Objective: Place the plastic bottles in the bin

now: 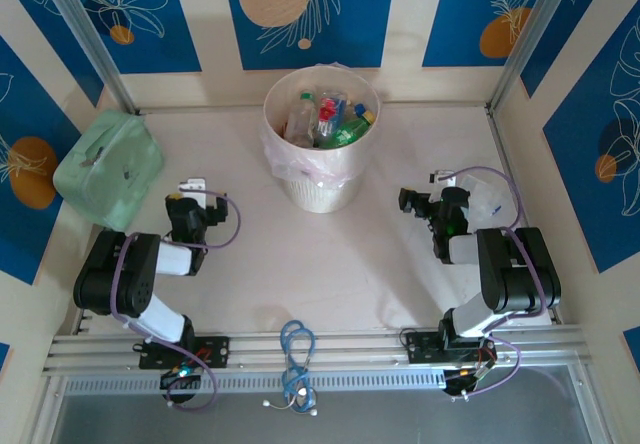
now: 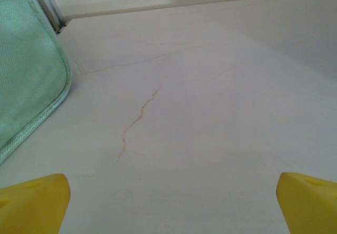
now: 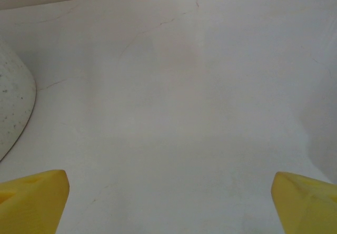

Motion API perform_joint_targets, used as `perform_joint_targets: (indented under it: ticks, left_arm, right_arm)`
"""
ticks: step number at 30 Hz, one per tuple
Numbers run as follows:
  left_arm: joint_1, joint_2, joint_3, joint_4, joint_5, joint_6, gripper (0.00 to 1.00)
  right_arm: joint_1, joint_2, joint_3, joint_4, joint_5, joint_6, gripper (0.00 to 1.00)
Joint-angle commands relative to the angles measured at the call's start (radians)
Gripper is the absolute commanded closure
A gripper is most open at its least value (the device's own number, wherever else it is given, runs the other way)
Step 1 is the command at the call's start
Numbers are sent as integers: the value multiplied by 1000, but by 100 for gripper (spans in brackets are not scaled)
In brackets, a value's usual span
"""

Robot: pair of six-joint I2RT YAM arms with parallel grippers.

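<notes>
Plastic bottles (image 1: 325, 119) lie heaped inside the bin (image 1: 318, 192), clear, green and red-labelled ones packed up to just under the rim. The bin stands at the middle of the far side of the table (image 1: 350, 264), close to the back wall, its thin liner (image 1: 285, 159) folded over the rim and bunched down the outside. Bare tabletop runs all around its near side.

The left gripper (image 1: 195, 189) sits to the bin's left with its yellow fingertips (image 2: 37, 202) spread wide and nothing between them. A mint-green soft case (image 1: 108, 169) lies near it in the far left corner, against the side wall. The right gripper (image 1: 420, 204) rests to the bin's right, likewise gaping and empty, with crumpled clear plastic (image 1: 490, 199) between it and the right wall. A blue stethoscope (image 1: 297, 354) hangs over the near rail, between the two arm bases.
</notes>
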Motion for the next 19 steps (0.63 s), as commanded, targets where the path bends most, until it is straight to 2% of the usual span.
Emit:
perform_joint_targets:
  ticks: [1,14,19]
  left_arm:
    - [-25,8,5,53,54,48,0]
    - [-21,8,22,21,76,44,0]
    - [0,6,29,1,118,33,0]
  right_arm:
    - [3,-13,22,25,-14,-23,1]
    - [-14,-6,39,-2,-68,-21,1]
    - [-12,-11,29,14,-72,-28,1]
